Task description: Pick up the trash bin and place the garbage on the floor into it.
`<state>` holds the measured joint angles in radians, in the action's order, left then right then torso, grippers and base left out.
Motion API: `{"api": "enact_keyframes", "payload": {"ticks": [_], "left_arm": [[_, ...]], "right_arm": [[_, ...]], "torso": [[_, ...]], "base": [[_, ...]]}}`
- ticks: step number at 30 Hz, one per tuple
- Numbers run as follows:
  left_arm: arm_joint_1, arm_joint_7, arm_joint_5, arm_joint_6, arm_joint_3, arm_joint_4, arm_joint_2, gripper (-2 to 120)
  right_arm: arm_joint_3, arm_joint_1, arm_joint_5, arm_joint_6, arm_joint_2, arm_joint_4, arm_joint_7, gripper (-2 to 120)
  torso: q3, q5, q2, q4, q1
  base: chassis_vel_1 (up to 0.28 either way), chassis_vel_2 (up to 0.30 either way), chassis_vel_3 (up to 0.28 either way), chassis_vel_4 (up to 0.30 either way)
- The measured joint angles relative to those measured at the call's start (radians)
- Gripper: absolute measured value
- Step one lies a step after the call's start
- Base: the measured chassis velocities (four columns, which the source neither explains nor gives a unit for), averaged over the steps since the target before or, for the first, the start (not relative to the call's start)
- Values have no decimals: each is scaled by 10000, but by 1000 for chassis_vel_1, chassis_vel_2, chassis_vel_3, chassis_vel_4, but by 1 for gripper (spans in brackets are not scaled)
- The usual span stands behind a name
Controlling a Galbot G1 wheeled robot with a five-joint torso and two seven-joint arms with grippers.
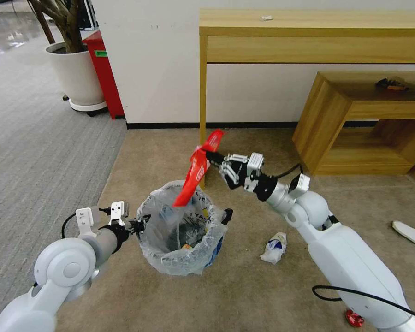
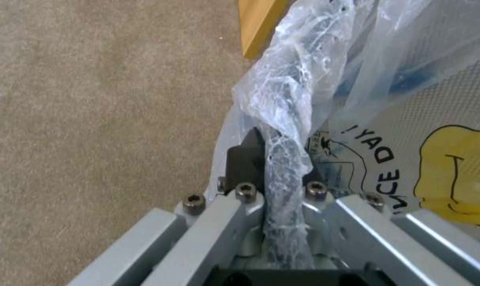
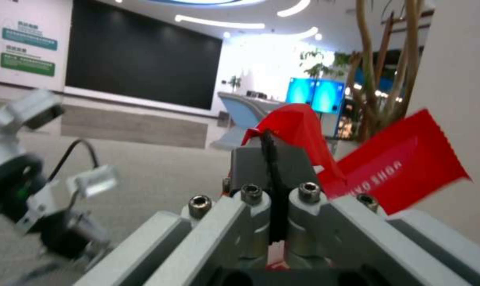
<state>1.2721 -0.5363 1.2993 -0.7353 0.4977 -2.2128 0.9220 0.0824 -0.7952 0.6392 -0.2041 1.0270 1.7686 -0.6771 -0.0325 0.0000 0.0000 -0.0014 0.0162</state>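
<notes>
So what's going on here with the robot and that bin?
The robot is tidying litter off the beige carpet floor. Its left gripper is shut on the rim of the small round trash bin lined with a crinkled clear plastic bag. Its right gripper is shut on a long red wrapper, whose lower end dangles over the bin's opening. A crumpled white and blue wrapper, a white slipper and a small red scrap lie on the carpet.

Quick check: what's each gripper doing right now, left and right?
Left gripper: shut on the trash bin rim.
Right gripper: shut on the red wrapper, above the bin.
</notes>
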Motion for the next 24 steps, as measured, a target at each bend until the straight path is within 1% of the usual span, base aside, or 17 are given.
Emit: {"api": "enact_keyframes", "payload": {"ticks": [6, 18, 19, 20, 21, 22, 24], "left_arm": [[-6, 57, 9, 0, 5, -50, 64, 0], [23, 103, 1, 0, 35, -92, 38, 0], [28, 107, 1, 0, 35, -104, 38, 0], [34, 111, 1, 0, 34, -123, 42, 0], [35, 113, 1, 0, 34, -128, 47, 0], [35, 113, 1, 0, 34, -128, 47, 0], [35, 113, 1, 0, 34, -138, 58, 0]], "right_arm": [[-408, -291, -325, -83, 29, -159, -7, 0], [-627, -407, -584, -154, 73, -326, 79, 0], [-627, -423, -605, -170, 65, -348, 134, 2], [-622, -450, -617, -186, 52, -365, 173, 8], [-608, -470, -617, -186, 39, -366, 182, 11], [-608, -470, -617, -186, 39, -366, 182, 11], [-523, -516, -559, -167, 4, -354, 76, 24]], "torso": [[0, 0, 0, 0, 0], [0, 0, 0, 1, 0], [0, 0, 0, 1, 0], [0, 0, 0, 1, 0], [0, 0, 0, 1, 0], [0, 0, 0, 1, 0], [0, 0, 0, 0, 0]], "base": [[0, 0, 0, 0], [0, 0, 0, 0], [0, 0, 0, 0], [0, 0, 0, 0], [0, 0, 0, 0], [0, 0, 0, 0], [0, 0, 0, 0]]}}
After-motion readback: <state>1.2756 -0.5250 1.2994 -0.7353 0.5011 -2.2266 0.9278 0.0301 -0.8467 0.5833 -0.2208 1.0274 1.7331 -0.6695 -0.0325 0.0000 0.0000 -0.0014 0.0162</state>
